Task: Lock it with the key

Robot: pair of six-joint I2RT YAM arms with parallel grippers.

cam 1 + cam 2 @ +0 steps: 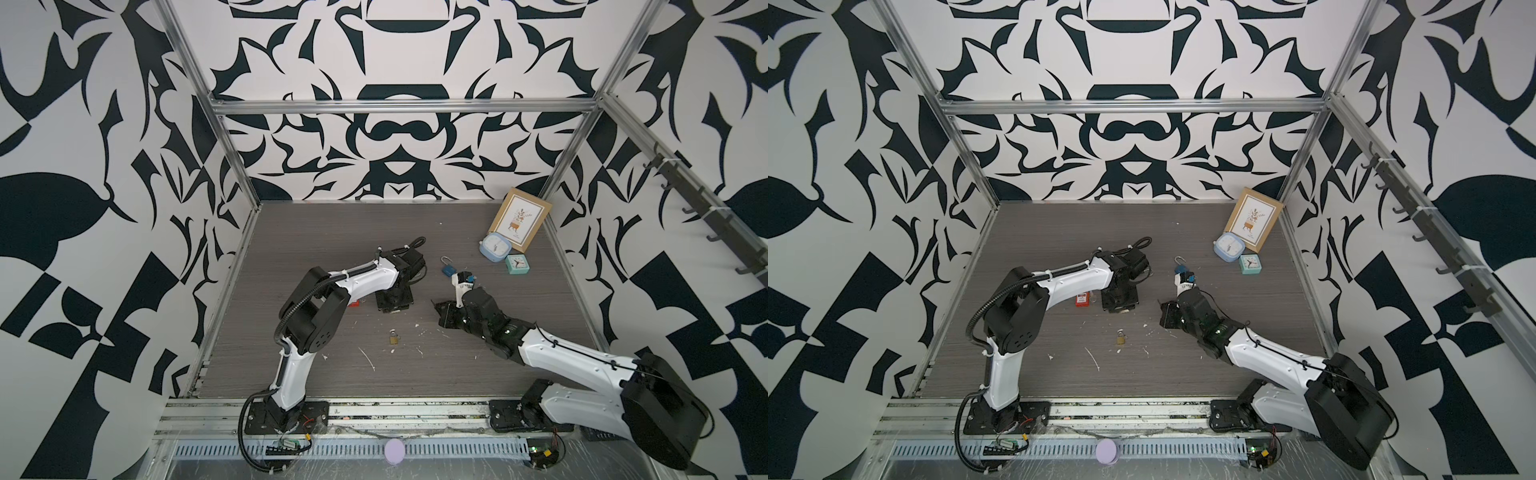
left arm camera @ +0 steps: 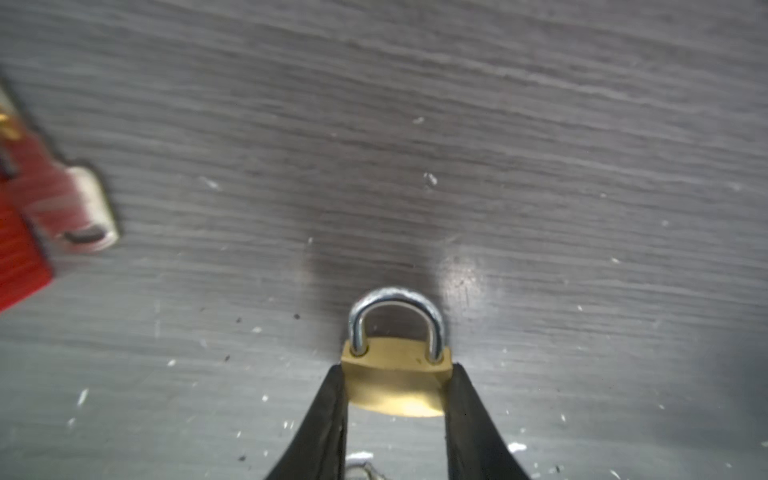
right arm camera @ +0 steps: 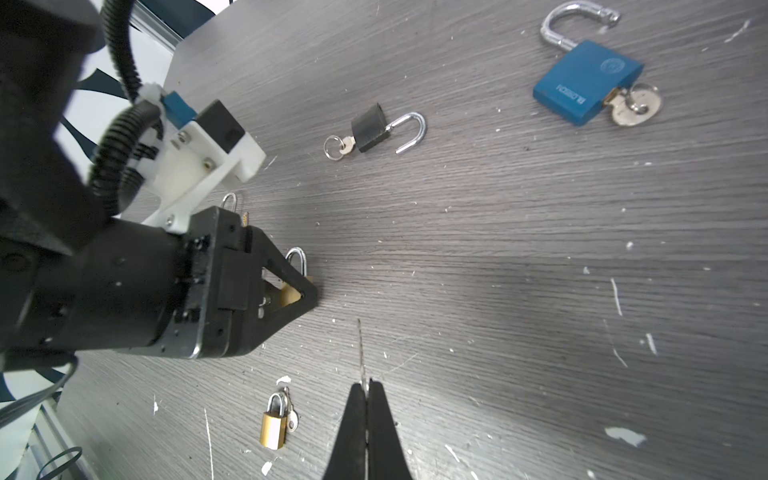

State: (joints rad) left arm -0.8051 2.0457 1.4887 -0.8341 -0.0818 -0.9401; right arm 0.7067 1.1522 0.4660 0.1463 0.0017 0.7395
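Left gripper [image 2: 397,369] clamps the small brass padlock [image 2: 397,358] by its body, down at the table [image 2: 540,166], shackle [image 2: 395,296] seated. Right gripper [image 3: 365,388] hangs nearby, fingers pressed together, holding a thin key. Recommendation: hold that clamp rigid so turning cannot twist the body.

The blue padlock [image 3: 588,81] carried the only lettering I could partly make out: one short word in white capitals along its face, upside down in the right wrist view. It seemed to read BLOSSOM, though the letters were soft. A round white emblem [image 3: 611,65] sat on the same face, its ring of characters too small to read.

In a top view, the red padlock [image 1: 1082,299] bore a white label [image 1: 1083,296] with illegible print. The pale blue clock [image 1: 1228,246] and the teal clock [image 1: 1250,263] showed dials with blurred numerals. The framed picture [image 1: 1253,219] had an unreadable caption. The brass padlock [image 2: 397,374] was too blurred for any stamp.
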